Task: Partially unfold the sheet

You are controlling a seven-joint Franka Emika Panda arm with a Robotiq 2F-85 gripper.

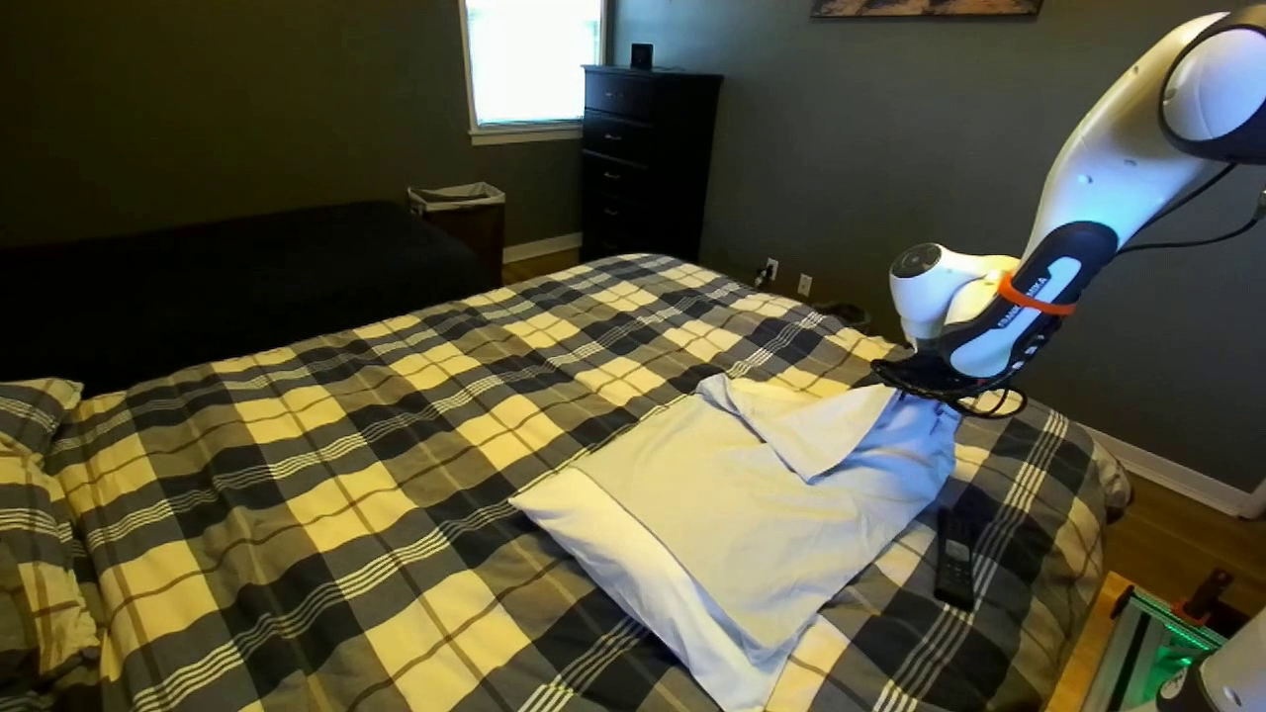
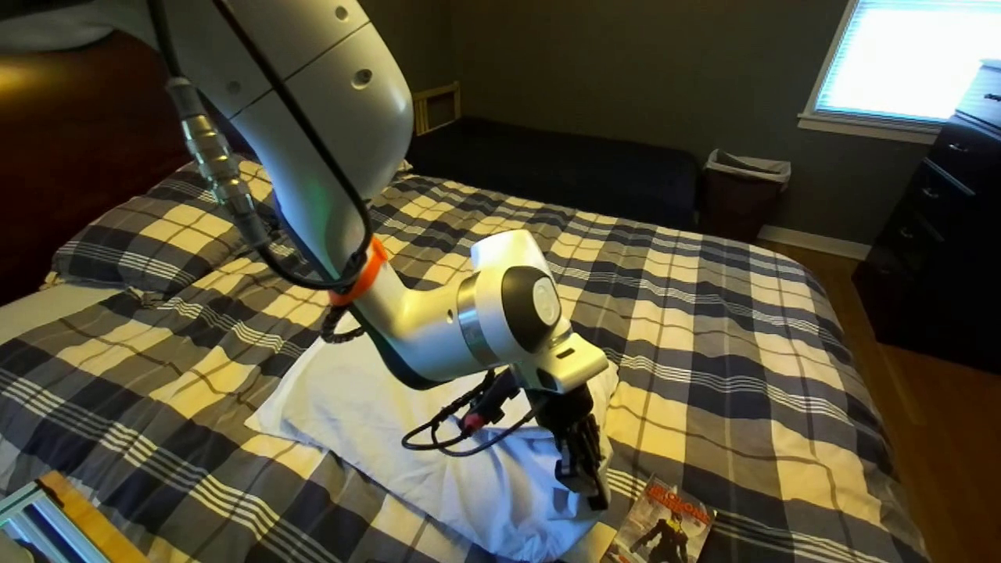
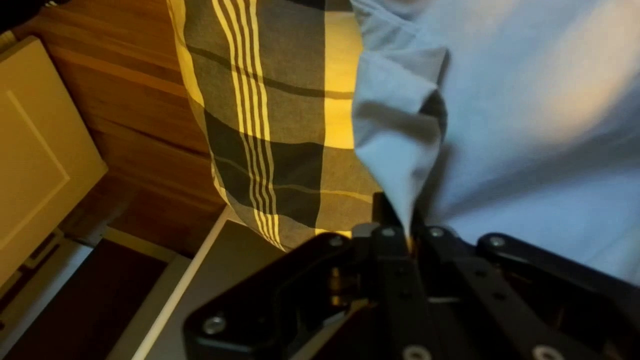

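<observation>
The white sheet (image 1: pixel 712 514) lies in a layered, roughly rectangular shape on the plaid bedspread. A pointed flap (image 1: pixel 821 435) of it is turned over near the end by the gripper. The sheet also shows beneath the arm in an exterior view (image 2: pixel 367 414), partly hidden by it. My gripper (image 2: pixel 596 496) is at the sheet's end, tilted downward. In the wrist view, a pinched fold of the sheet (image 3: pixel 395 145) narrows to a point between the fingertips (image 3: pixel 402 220), which are shut on it. The rest of the sheet spreads to the right there. In an exterior view, the fingertips are hidden.
The plaid bedspread (image 1: pixel 346 475) covers the bed. A black remote (image 1: pixel 955 564) lies beside the sheet. A comic book (image 2: pixel 665 524) lies just past the gripper. Pillows (image 2: pixel 156 234) are at the headboard. The bed's edge (image 3: pixel 215 165) drops to a wooden floor (image 3: pixel 135 115).
</observation>
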